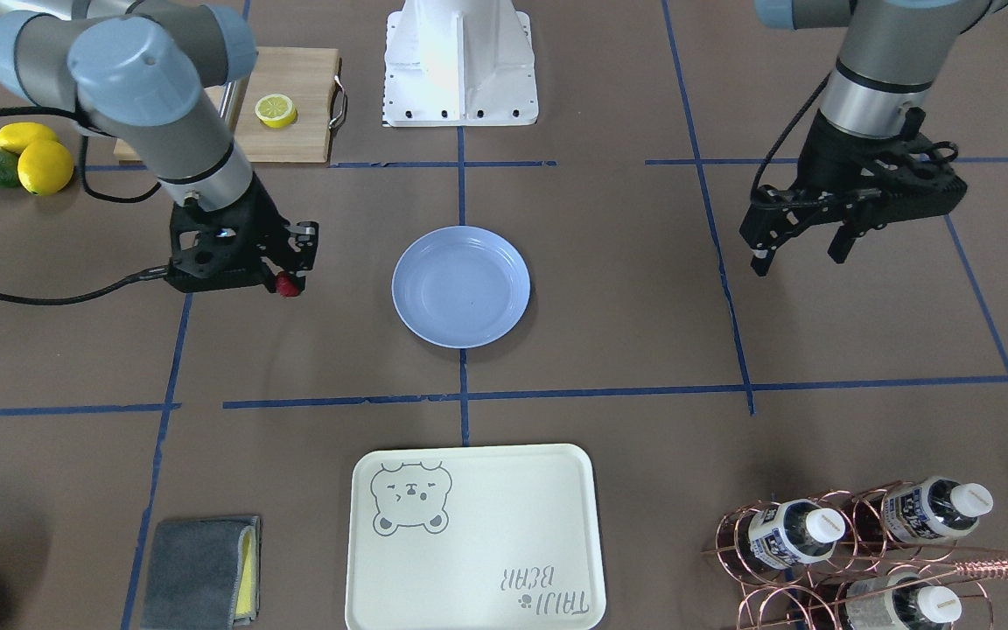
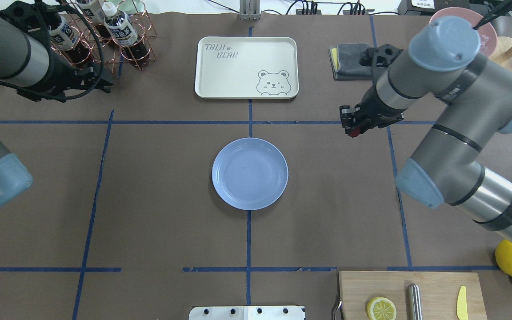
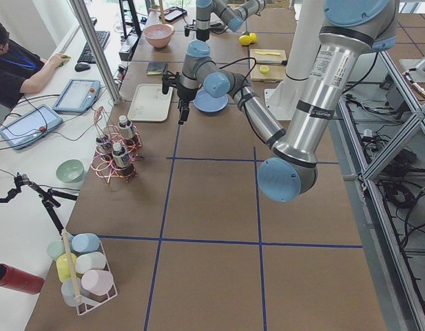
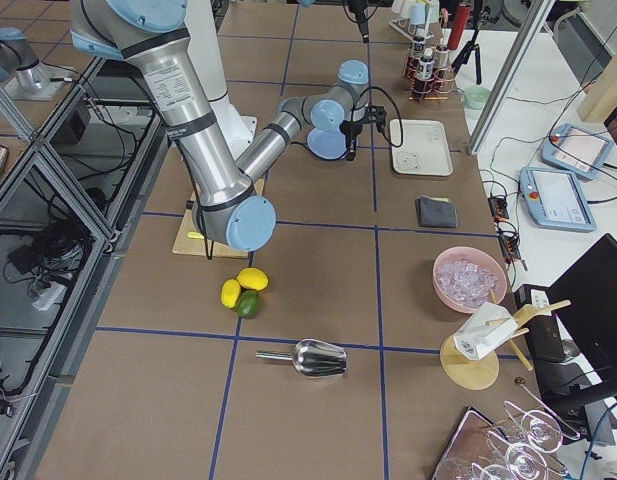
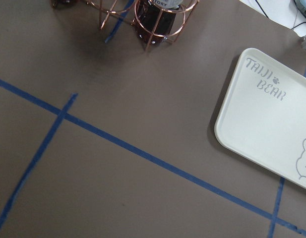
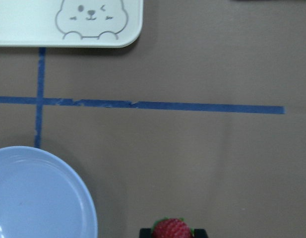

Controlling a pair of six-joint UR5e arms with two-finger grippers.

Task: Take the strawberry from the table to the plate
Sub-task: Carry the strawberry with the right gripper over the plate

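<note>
The strawberry [image 1: 288, 284], small and dark red, is pinched in my right gripper [image 1: 291, 278], which is shut on it and held above the brown table [image 1: 626, 289]. In the overhead view the strawberry [image 2: 354, 131] hangs to the right of the light-blue plate [image 2: 250, 173], well clear of its rim. The right wrist view shows the strawberry [image 6: 171, 229] at the bottom edge between the finger pads, with the plate [image 6: 38, 198] at lower left. The plate [image 1: 461, 286] has nothing on it. My left gripper [image 1: 801, 255] hovers open and holds nothing, far from the plate.
A cream bear-print tray [image 1: 473, 538] lies beyond the plate. A cutting board [image 1: 294, 131] with a lemon half [image 1: 276, 110] sits near the robot base [image 1: 460, 61]. Lemons [image 1: 45, 166], a grey cloth [image 1: 198, 569] and a copper bottle rack [image 1: 854, 542] stand at the edges.
</note>
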